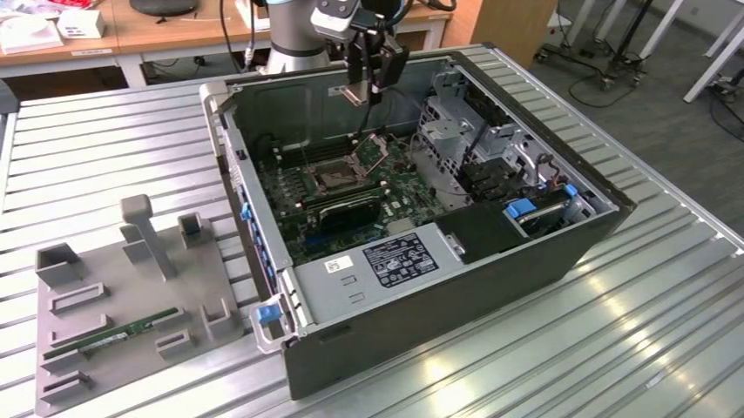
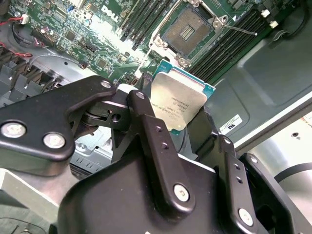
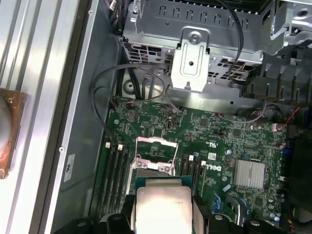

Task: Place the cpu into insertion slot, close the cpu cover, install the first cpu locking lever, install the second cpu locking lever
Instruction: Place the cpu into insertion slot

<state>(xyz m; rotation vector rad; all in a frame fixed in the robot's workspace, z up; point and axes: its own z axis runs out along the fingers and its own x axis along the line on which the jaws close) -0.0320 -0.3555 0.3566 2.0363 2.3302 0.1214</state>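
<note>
The first step is in hand: placing the cpu. The gripper (image 1: 372, 85) hangs over the open case (image 1: 558, 252), its fingers (image 2: 146, 122) closed on the cpu (image 2: 178, 103) by opposite edges. The cpu is in the air, well above the board and not yet in the socket (image 2: 187, 30). The cover (image 3: 156, 140) stands raised, so the socket lies open. By my reading, seating it calls for a level descent, with the chip squared to the socket's outline and lowered without sliding.
</note>
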